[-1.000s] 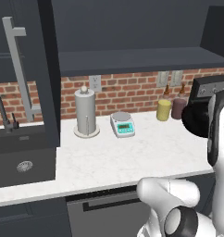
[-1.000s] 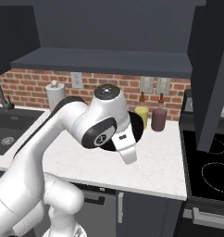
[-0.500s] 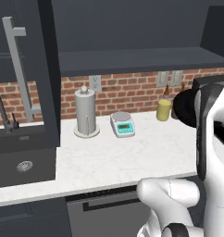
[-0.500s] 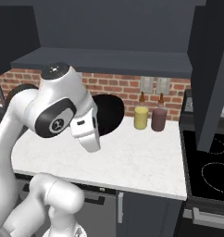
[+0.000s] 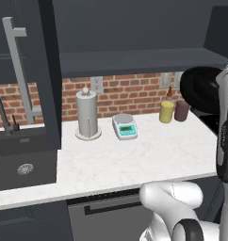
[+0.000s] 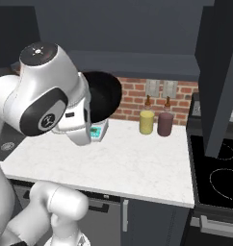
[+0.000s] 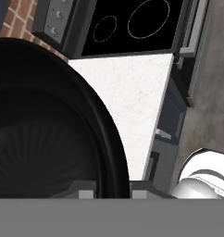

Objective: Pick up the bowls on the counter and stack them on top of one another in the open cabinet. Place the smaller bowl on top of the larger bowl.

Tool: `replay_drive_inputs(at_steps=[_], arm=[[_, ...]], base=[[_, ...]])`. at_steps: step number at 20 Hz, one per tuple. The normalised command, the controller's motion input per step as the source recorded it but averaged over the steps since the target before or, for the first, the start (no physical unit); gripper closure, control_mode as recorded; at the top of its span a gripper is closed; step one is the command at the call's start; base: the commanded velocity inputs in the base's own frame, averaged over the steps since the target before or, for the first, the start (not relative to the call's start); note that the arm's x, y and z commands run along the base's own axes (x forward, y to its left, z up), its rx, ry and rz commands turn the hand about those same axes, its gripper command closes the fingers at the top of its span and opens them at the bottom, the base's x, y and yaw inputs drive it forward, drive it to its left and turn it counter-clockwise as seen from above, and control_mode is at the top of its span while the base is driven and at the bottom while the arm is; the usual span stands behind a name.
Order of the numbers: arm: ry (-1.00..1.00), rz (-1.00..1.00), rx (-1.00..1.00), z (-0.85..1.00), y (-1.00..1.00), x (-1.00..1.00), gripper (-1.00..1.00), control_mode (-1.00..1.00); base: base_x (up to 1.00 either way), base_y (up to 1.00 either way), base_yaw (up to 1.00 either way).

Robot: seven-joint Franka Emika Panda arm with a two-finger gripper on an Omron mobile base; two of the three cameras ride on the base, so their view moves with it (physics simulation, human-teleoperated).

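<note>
A glossy black bowl [image 5: 200, 89] hangs tilted in the air above the right end of the white counter [image 5: 134, 155], just under the open cabinet's shelf [image 5: 134, 61]. In the right base view the bowl [image 6: 103, 95] shows behind my big white arm joint. In the hand view my gripper [image 7: 112, 190] is shut on the rim of the bowl [image 7: 49, 129], whose ribbed inside covers the left half. The cabinet door [image 5: 26, 70] with its long grey bar handle stands open at the left.
On the counter [image 6: 128, 163] stand a paper-towel holder [image 5: 87, 115], a small scale [image 5: 125, 126], a yellow jar [image 5: 166, 112] and a maroon jar [image 5: 182, 110]. A black sink [image 5: 21, 160] lies at the left and a black stove [image 6: 219, 168] at the right.
My arm has swung leftward in the right base view and lifted the bowl a little higher, closer to the cabinet shelf. The grip on the bowl is unchanged.
</note>
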Motion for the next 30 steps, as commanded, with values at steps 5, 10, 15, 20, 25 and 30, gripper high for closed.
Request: replay_drive_inputs(at_steps=[5, 10, 15, 20, 25, 30], arm=[[-0.13, 0.0, 0.04, 0.59, 0.21, -0.05, 1.0, -1.0], [-0.03, -0.01, 0.0, 0.33, 0.43, 0.51, 1.0, -1.0], [0.02, -0.07, -0.02, 0.02, 0.54, 0.99, 1.0, -1.0], [0.02, -0.09, -0.03, 0.0, 0.37, 0.91, 1.0, -1.0], [0.01, -0.05, 0.0, 0.0, 0.12, 0.65, 1.0, -1.0], [0.02, 0.0, 0.0, 0.0, 0.0, 0.53, 1.0, -1.0]], base=[[0.0, 0.0, 0.0], [0.0, 0.0, 0.0], [0.0, 0.0, 0.0], [0.0, 0.0, 0.0], [0.0, 0.0, 0.0], [0.0, 0.0, 0.0]])
